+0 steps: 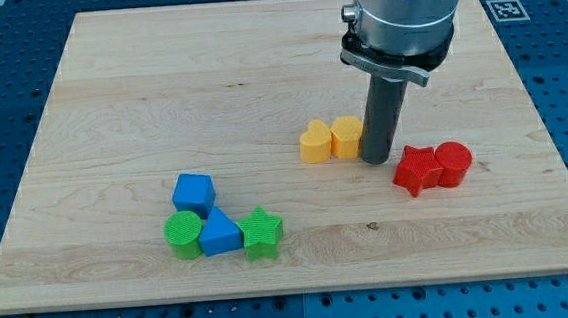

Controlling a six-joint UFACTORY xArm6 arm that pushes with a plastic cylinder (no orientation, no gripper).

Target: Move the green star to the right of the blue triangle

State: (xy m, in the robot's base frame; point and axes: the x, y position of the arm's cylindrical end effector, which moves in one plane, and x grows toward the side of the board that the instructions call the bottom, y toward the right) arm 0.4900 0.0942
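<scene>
The green star [262,233] lies near the view's bottom, touching the right side of the blue triangle [219,233]. A green round block [182,233] touches the triangle's left side and a blue cube [194,193] sits just above them. My tip [375,159] is far up and to the right of this cluster, right beside two yellow blocks.
Two yellow blocks [316,142] [347,136] stand side by side just left of my tip. A red star [417,170] and a red round block [454,162] lie just to its right. The wooden board [110,111] ends at a blue pegboard surround.
</scene>
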